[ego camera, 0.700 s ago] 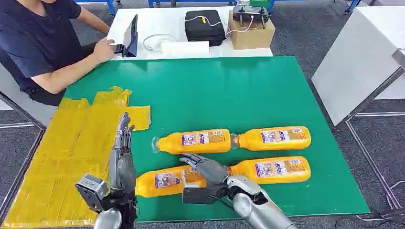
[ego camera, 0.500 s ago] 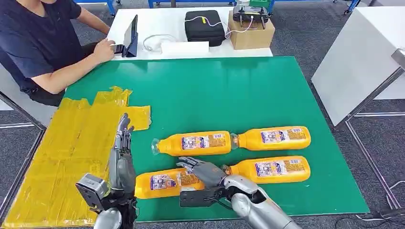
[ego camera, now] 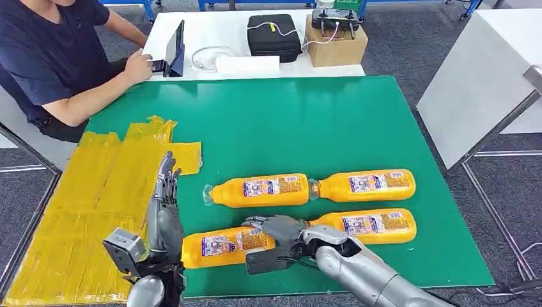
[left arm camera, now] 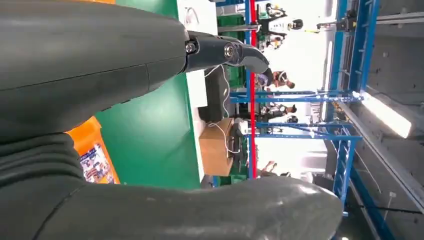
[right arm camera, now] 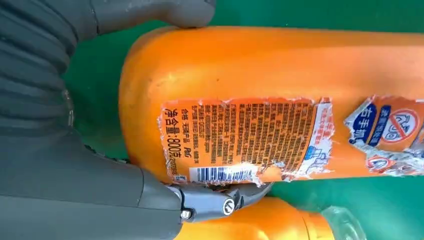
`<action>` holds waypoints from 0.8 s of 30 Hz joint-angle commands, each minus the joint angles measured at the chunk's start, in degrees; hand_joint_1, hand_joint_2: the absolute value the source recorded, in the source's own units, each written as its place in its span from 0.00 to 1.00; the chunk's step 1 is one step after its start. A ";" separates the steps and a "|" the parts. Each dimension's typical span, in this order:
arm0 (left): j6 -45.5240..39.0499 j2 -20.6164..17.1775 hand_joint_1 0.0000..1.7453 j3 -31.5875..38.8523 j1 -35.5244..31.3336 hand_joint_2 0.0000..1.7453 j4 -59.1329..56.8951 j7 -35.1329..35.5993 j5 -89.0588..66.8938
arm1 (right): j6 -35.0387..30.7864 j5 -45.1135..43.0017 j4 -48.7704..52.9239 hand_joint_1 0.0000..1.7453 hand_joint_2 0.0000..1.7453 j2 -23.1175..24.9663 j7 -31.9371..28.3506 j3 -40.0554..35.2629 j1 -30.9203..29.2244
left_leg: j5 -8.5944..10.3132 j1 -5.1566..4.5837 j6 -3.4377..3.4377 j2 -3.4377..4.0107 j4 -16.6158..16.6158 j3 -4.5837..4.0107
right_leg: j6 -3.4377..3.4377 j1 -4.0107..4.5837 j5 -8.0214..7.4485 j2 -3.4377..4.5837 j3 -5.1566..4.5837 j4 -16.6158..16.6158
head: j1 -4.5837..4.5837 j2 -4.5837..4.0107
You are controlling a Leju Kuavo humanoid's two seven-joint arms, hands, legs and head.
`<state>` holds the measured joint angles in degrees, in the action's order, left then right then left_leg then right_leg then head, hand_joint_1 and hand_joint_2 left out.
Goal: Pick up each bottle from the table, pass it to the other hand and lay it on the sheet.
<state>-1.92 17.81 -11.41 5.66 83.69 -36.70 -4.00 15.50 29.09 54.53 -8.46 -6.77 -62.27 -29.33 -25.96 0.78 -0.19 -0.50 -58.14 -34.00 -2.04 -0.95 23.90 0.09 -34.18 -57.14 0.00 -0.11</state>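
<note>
Several orange bottles lie on the green table (ego camera: 287,121). My right hand (ego camera: 278,229) wraps the base end of the near-left bottle (ego camera: 220,245). In the right wrist view the thumb (right arm camera: 150,12) presses one side of this bottle (right arm camera: 280,65) and a finger (right arm camera: 220,202) hooks the other side. The bottle still rests on the table. My left hand (ego camera: 165,208) stands upright and open at the bottle's other end, beside the yellow sheet (ego camera: 96,185). The left wrist view catches a corner of the bottle (left arm camera: 95,157).
Three more bottles lie at the far left (ego camera: 262,190), the far right (ego camera: 367,184) and the near right (ego camera: 374,225), the last one touching my right hand. A person (ego camera: 51,57) sits at the back left. A black case (ego camera: 273,33) and a cardboard box (ego camera: 335,41) stand behind.
My right forearm has swung out to the right and its fingers have settled around the bottle's base. The bottle slid slightly left. The left hand has stayed in place.
</note>
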 commanded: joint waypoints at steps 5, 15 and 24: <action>-5.73 0.43 0.00 4.55 1.26 0.00 3.53 -1.89 5.41 | -6.91 -1.31 -3.78 1.00 1.00 -2.57 3.50 -3.43 3.40 | -0.02 0.04 -0.02 -0.03 0.07 0.23 | 0.07 0.06 0.01 -0.07 0.28 0.12 | 0.00 0.00; -6.86 0.40 0.00 8.16 3.12 0.00 7.36 -1.60 8.66 | -12.29 -0.52 -1.58 1.00 1.00 -1.00 4.15 0.38 6.34 | 0.01 0.05 -0.02 0.01 0.05 0.31 | 0.08 0.09 -0.02 -0.06 0.33 0.09 | 0.02 0.00; -7.15 0.47 0.00 8.77 3.23 0.00 7.40 -1.64 8.69 | -13.50 0.03 -0.45 1.00 1.00 -0.57 3.86 2.25 7.59 | -0.01 0.07 -0.02 -0.01 0.08 0.40 | 0.09 0.09 -0.01 -0.08 0.42 0.12 | 0.02 0.00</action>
<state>-8.59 18.29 -5.35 9.23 91.52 -38.62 4.63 2.80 28.41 55.06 -9.11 -3.23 -61.66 -24.30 -25.97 0.78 -0.19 -0.48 -58.13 -33.66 -2.04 -0.94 23.90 0.09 -33.87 -57.13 0.02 -0.11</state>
